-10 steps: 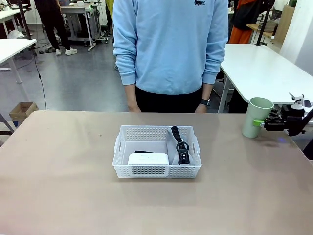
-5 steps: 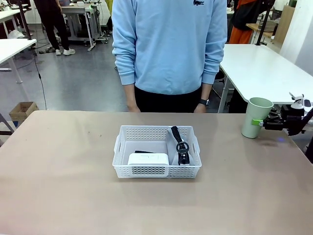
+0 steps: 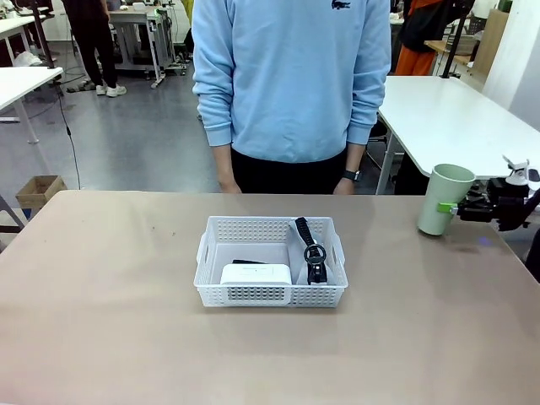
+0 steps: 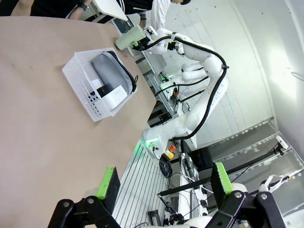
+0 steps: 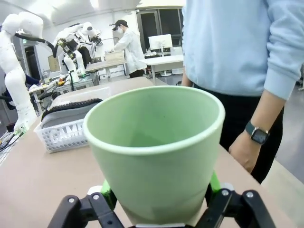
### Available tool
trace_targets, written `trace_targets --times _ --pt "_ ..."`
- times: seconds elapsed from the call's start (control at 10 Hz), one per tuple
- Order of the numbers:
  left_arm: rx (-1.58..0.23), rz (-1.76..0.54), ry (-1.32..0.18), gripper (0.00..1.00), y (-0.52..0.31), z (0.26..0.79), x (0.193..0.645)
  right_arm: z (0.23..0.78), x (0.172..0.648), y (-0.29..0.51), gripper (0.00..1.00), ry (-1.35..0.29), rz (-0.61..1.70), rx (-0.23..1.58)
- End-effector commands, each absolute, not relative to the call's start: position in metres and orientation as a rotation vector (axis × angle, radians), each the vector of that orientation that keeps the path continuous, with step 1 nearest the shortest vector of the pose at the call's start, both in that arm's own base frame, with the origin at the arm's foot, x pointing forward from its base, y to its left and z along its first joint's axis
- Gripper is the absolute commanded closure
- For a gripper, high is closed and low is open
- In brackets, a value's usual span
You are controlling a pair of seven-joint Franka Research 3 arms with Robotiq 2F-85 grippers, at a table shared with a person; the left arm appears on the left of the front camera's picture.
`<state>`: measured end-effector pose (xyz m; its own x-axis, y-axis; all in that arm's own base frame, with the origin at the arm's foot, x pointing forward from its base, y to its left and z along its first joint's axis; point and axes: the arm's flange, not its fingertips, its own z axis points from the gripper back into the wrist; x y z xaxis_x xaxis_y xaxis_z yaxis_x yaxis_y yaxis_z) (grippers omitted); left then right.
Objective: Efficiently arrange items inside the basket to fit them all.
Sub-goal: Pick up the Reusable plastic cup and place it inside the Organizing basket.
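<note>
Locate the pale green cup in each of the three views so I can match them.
Front view: pale green cup upright at the table's far right, in the right hand.
Left wrist view: cup top centre, beyond the basket.
Right wrist view: cup fills the foreground.
Shared landmark: the basket.

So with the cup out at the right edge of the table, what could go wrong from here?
1. The green cup is close to the table's right edge, held in the right hand; letting go there could tip it or let it fall off.
2. The basket already holds a grey pouch and a white box, so the upright cup may not fit without shifting them.
</note>
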<state>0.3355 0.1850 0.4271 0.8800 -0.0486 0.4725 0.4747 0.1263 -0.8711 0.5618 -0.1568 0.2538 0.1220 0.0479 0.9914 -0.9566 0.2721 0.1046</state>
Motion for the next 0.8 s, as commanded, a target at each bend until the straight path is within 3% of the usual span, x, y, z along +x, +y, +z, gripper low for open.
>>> trace_targets --times 0.0,0.3,0.5,0.6,0.7 --pt "-1.391 -0.395 -0.362 0.00 0.186 0.429 0.333 0.318 0.523 -0.155 0.70 -1.230 1.055 0.984" --pt "-1.391 -0.395 -0.362 0.00 0.186 0.429 0.333 0.379 0.425 -0.136 0.70 -1.024 1.228 0.928" --pt "-1.391 -0.395 -0.362 0.00 0.186 0.429 0.333 0.385 0.371 -0.142 0.70 -1.032 1.267 0.824" --pt "-1.391 -0.395 -0.362 0.00 0.186 0.429 0.333 0.381 0.425 -0.147 0.70 -1.046 1.234 0.953" --pt "-1.391 -0.395 -0.362 0.00 0.186 0.429 0.333 0.381 0.425 -0.147 0.70 -1.046 1.234 0.953"
